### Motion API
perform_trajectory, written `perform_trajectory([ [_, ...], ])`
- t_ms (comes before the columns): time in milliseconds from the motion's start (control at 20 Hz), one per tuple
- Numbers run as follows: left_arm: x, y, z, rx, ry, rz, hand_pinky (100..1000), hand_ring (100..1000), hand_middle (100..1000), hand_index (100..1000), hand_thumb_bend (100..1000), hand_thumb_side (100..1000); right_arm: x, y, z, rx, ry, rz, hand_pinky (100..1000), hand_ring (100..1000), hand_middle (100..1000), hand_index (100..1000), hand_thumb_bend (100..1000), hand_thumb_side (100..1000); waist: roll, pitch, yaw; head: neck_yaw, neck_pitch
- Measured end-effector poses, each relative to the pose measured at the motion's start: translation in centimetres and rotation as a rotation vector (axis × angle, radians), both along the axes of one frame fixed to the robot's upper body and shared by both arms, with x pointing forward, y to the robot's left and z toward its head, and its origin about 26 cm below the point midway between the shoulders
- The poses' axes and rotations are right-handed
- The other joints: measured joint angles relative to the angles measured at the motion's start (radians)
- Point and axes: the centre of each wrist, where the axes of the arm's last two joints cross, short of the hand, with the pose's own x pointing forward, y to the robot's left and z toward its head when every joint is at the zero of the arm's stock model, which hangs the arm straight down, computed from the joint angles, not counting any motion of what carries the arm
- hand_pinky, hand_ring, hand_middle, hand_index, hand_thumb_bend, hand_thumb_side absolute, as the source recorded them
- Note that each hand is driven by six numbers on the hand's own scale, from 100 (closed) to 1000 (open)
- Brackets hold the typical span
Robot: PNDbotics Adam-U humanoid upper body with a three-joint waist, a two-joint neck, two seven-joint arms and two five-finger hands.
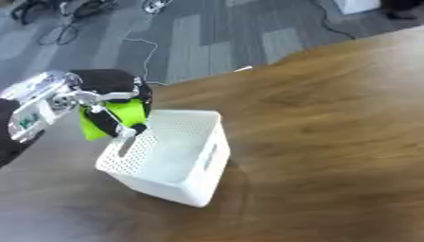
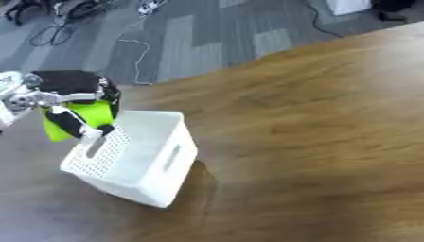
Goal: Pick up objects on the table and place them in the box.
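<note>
Here, in the left eye view: the robot's left hand [image 1: 106, 97] comes in from the left edge, black with silver joints, its fingers curled round a bright lime-green soft-looking object [image 1: 124, 113]. The hand holds it just at the near-left rim of a white perforated plastic box [image 1: 170, 158] with slot handles, over the edge rather than down inside. The box sits on a brown wood-grain table [image 1: 331, 142], set askew to the table's edge. Interior of the box looks pale and bare as far as can be seen; no other item made out in it. No other loose objects show on the wood in this view. The right hand does not appear.

Right eye view: same arrangement, shifted left. Green object [image 2: 79, 120] is partly covered by the hand's dark fingers [image 2: 70, 123], so its exact shape cannot be told. It hangs beside and slightly above the box's left wall [image 2: 95, 151], touching or nearly touching the rim; which, I cannot tell.

Judgement on progress: pick-up of this item is done, the placing is not. What is left seems to be carrying it further over the opening and letting go. Nothing else waiting on the visible table, so this may be a late item, though the table runs out of frame.
</note>
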Motion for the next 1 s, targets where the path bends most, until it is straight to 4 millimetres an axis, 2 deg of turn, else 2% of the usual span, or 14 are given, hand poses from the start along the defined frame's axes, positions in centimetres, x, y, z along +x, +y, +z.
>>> perform_trajectory([
  [250,-0.1,-1.4,1.2,-0.008,-0.063,-0.062,100,100,100,177,305,216,0.0,0.0,0.0,-0.001,0.004,0.007,346,465,496,577,280,1000,0.0,-0.017,0.005,-0.001,0.0],
  [450,-0.1,-2.7,1.9,-0.027,-0.092,-0.136,100,100,100,178,235,249,0.0,0.1,0.2,0.002,-0.003,0.021,352,468,495,577,284,1000,0.0,-0.035,0.001,-0.001,0.0],
  [500,0.0,-3.0,1.7,-0.038,-0.086,-0.155,100,100,100,177,240,246,0.0,0.1,0.3,0.003,-0.004,0.024,352,468,495,577,284,1000,0.0,-0.038,-0.002,-0.001,-0.001],
  [550,0.0,-3.3,1.6,-0.051,-0.08,-0.175,100,100,100,178,183,276,0.0,0.1,0.4,0.003,-0.007,0.028,353,468,495,577,282,1000,0.0,-0.039,-0.006,-0.001,-0.001],
  [700,0.1,-4.5,0.4,-0.127,-0.035,-0.237,100,100,100,178,150,291,0.0,0.1,0.5,0.005,-0.012,0.04,354,469,494,577,283,1000,0.0,-0.047,-0.021,-0.001,0.0],
  [750,0.1,-4.8,0.0,-0.156,-0.022,-0.254,100,100,100,179,100,325,0.0,0.1,0.5,0.005,-0.012,0.042,354,469,494,578,281,1000,0.0,-0.049,-0.023,-0.001,0.0],
  [800,0.2,-5.2,-0.4,-0.19,-0.011,-0.267,100,100,100,179,105,317,0.0,0.2,0.6,0.004,-0.013,0.046,354,469,494,578,281,1000,0.0,-0.051,-0.026,-0.001,0.0],
  [900,0.2,-5.9,-1.1,-0.275,-0.002,-0.287,100,100,100,181,100,382,0.0,0.2,0.7,0.002,-0.018,0.05,353,469,494,578,279,1000,0.0,-0.055,-0.034,-0.001,0.0],
  [950,0.2,-6.3,-1.4,-0.322,0.0,-0.293,100,100,100,186,100,444,0.0,0.2,0.8,0.0,-0.019,0.051,353,469,494,578,279,1000,0.0,-0.056,-0.037,-0.001,0.001],
  [1000,0.2,-6.6,-1.6,-0.363,-0.001,-0.294,100,100,100,201,100,552,0.0,0.2,0.8,-0.001,-0.019,0.051,352,469,494,578,278,1000,0.0,-0.056,-0.038,-0.001,0.001],
])
